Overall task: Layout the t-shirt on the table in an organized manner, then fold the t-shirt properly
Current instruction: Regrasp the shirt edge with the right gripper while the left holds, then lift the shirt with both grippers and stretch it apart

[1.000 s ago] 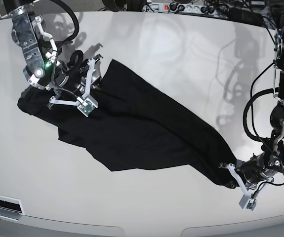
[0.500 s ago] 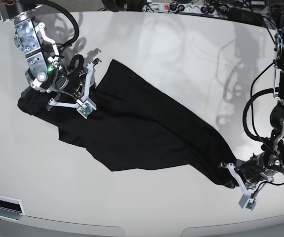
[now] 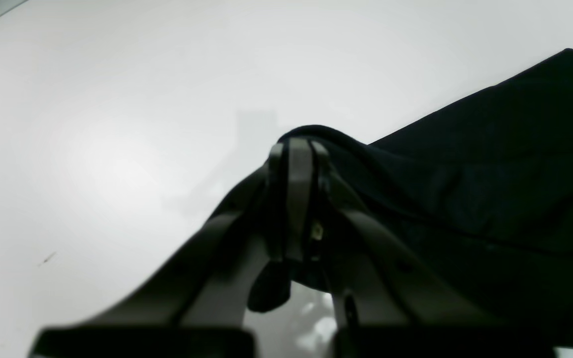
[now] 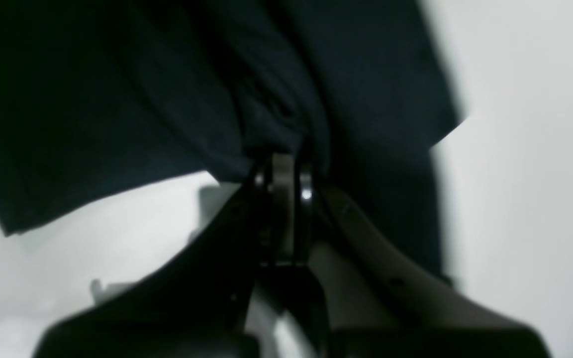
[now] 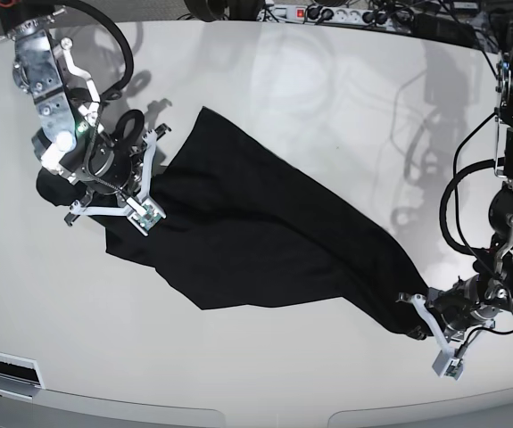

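Observation:
The black t-shirt (image 5: 256, 232) lies stretched diagonally across the white table (image 5: 327, 107), bunched and wrinkled. My right gripper (image 5: 124, 178) is at the shirt's far-left end, shut on a fold of fabric; in the right wrist view the closed gripper (image 4: 284, 166) pinches the dark t-shirt (image 4: 167, 89). My left gripper (image 5: 414, 327) is at the near-right end, shut on the shirt's narrow tip; in the left wrist view the closed gripper (image 3: 292, 149) has the t-shirt (image 3: 490, 174) wrapped over it. No label shows.
A power strip with cables (image 5: 327, 13) lies along the table's back edge. A dark slot (image 5: 6, 370) sits at the front left, by the rounded front edge. Bare table (image 3: 117, 99) spreads left of the left gripper, and bare table (image 4: 525, 174) behind the right gripper.
My right gripper has moved left and toward the front and shut on the shirt's far-left end. The left gripper and the near-right tip have stayed put.

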Controlling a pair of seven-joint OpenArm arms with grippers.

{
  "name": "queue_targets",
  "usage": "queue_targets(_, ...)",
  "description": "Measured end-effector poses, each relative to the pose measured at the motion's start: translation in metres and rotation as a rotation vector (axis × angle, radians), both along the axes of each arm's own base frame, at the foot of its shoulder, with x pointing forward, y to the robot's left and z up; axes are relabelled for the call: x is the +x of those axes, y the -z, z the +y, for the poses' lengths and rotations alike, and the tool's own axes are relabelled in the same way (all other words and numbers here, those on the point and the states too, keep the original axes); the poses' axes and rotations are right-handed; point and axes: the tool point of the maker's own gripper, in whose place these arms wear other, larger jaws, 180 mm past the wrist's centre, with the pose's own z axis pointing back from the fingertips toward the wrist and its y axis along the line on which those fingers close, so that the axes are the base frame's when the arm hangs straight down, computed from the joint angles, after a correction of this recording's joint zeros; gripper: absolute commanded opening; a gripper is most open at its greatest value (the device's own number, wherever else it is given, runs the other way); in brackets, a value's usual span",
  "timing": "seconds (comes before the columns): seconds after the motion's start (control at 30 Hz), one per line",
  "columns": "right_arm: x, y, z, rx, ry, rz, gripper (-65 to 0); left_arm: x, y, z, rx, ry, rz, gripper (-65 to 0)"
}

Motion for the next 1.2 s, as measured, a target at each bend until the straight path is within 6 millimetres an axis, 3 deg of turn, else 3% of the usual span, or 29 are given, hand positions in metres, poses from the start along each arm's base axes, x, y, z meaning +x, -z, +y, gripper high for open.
queue_targets(0.13,-0.023,-0.029,0.006,-0.016,-0.087,-0.045,-65.0,0.0,-0.002,0.008,0.016,-0.008,-0.003,-65.0)
queue_targets(0.23,-0.028,-0.056,0.005,-0.029,-0.106,-0.117,-65.0,-0.004,-0.002,0.007,0.024,0.039,0.004,-65.0)
queue_targets(0.37,-0.036,-0.078,-0.004,-0.06,-0.094,-0.166,-65.0,-0.012,-0.011,0.0,-0.049,0.13,0.003,-65.0)
queue_targets(0.5,-0.023,-0.115,-0.036,-0.101,0.017,-0.279,-65.0,-0.02,-0.019,0.01,-0.064,0.177,0.016,-65.0)
queue_targets(0.63,-0.015,-0.133,-0.072,-0.071,0.145,-0.297,-65.0,-0.019,-0.032,0.03,-0.045,0.159,0.01,-65.0)
queue_targets(0.73,-0.026,-0.128,-0.075,-0.012,0.119,-0.226,-65.0,-0.022,-0.041,0.044,-0.027,0.159,0.0,-65.0)
queue_targets(0.8,-0.041,-0.116,-0.068,0.023,0.069,-0.14,-65.0,-0.031,-0.035,0.05,-0.027,0.164,0.06,-65.0)
queue_targets(1.07,-0.109,-0.076,-0.039,0.059,-0.179,0.153,-65.0,-0.103,-0.001,0.003,-0.335,0.353,0.319,-65.0)
queue_targets(1.13,-0.115,-0.076,-0.032,0.082,-0.221,0.164,-65.0,-0.116,0.01,-0.001,-0.377,0.354,0.352,-65.0)
queue_targets(1.2,-0.107,-0.083,-0.026,0.12,-0.23,0.116,-65.0,-0.121,0.017,-0.001,-0.389,0.341,0.354,-65.0)
